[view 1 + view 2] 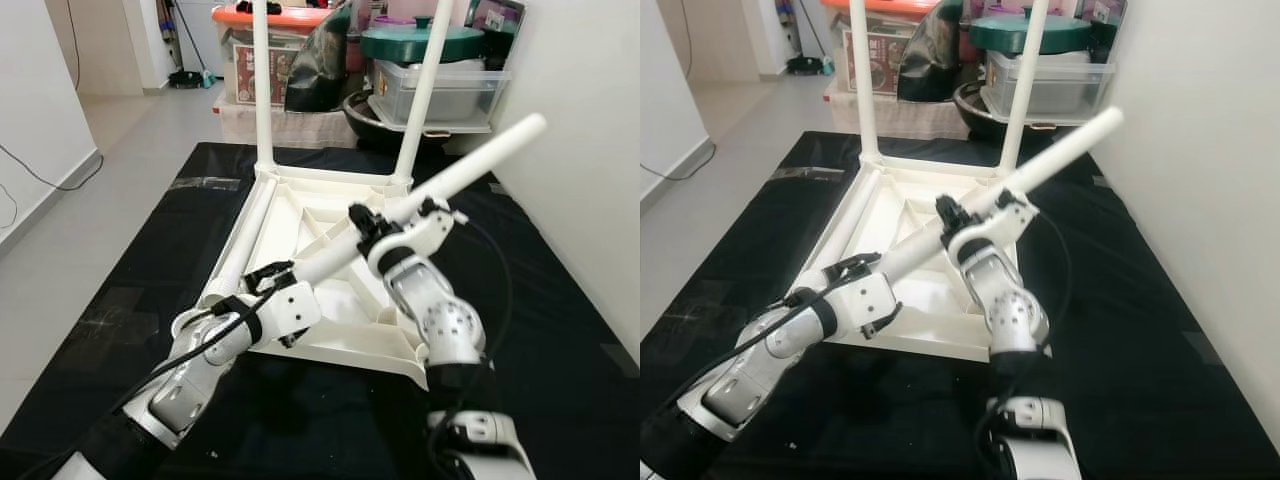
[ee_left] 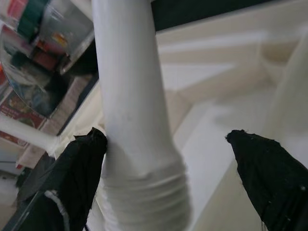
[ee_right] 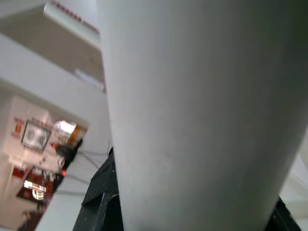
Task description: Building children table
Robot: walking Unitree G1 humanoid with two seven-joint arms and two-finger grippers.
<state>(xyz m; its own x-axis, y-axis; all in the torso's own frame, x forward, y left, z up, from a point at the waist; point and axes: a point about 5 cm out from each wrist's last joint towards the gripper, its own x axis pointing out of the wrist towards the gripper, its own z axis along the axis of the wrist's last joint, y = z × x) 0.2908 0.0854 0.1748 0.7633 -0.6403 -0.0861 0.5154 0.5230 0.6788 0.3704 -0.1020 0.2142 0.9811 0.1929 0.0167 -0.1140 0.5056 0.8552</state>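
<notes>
I see the white children's table top [image 1: 330, 230] lying upside down on a black mat [image 1: 560, 300], its ribbed underside facing up, with two legs [image 1: 262, 85] already standing upright in the far corners and a third loose leg [image 1: 245, 235] lying flat along the robot's-left edge of the frame. The leg I am working with [image 1: 440, 185] is held at a slant across the table, its free end raised toward the wall on the right and its threaded end low near the front left part of the frame. My right gripper [image 1: 372, 225] pinches this slanted leg around its middle; in the right wrist view the white tube [image 3: 202, 115] sits tight between the black fingers [image 3: 98, 202], so that claw is clamped on it. My left gripper [image 1: 268, 278] sits at the lower end of the same leg; in the left wrist view the fingers [image 2: 82, 168] are spread wide, one touching the side of the leg just above its threaded end [image 2: 144, 192] and the other [image 2: 269, 168] well apart from it, so that claw is open and not squeezing. Beyond the mat, against the far wall, I see stacked plastic storage boxes [image 1: 440, 90], an orange-lidded bin [image 1: 270, 50] and a dark bag [image 1: 320, 65].
</notes>
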